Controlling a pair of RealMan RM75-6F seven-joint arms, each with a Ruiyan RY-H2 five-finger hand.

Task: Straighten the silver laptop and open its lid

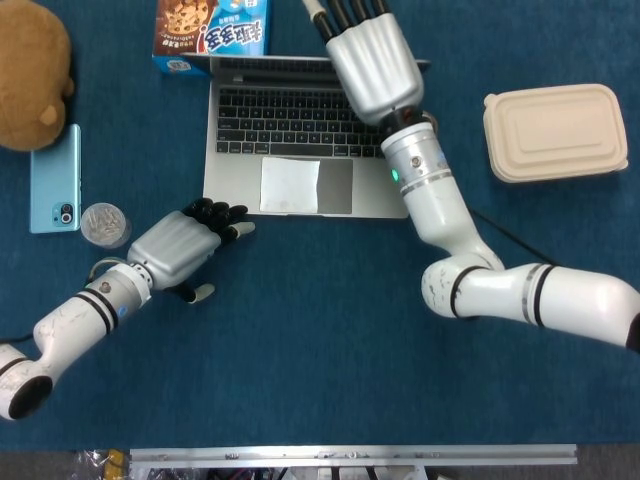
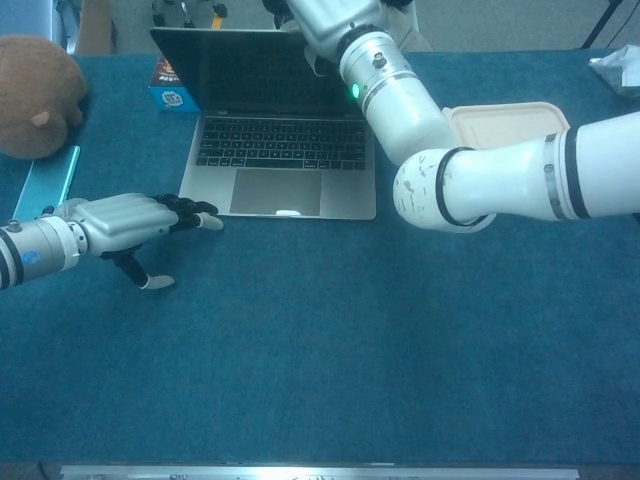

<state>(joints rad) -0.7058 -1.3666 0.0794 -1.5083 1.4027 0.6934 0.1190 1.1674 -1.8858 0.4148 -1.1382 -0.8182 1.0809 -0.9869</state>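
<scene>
The silver laptop (image 1: pixel 285 140) is seen lying square on the blue table, near its far edge. Its lid (image 2: pixel 240 70) is raised, standing close to upright, and the dark screen is shown unlit in the chest view. The black keyboard (image 1: pixel 290 120) is exposed, with the pale trackpad (image 1: pixel 305 185) set below it, towards the robot.
</scene>
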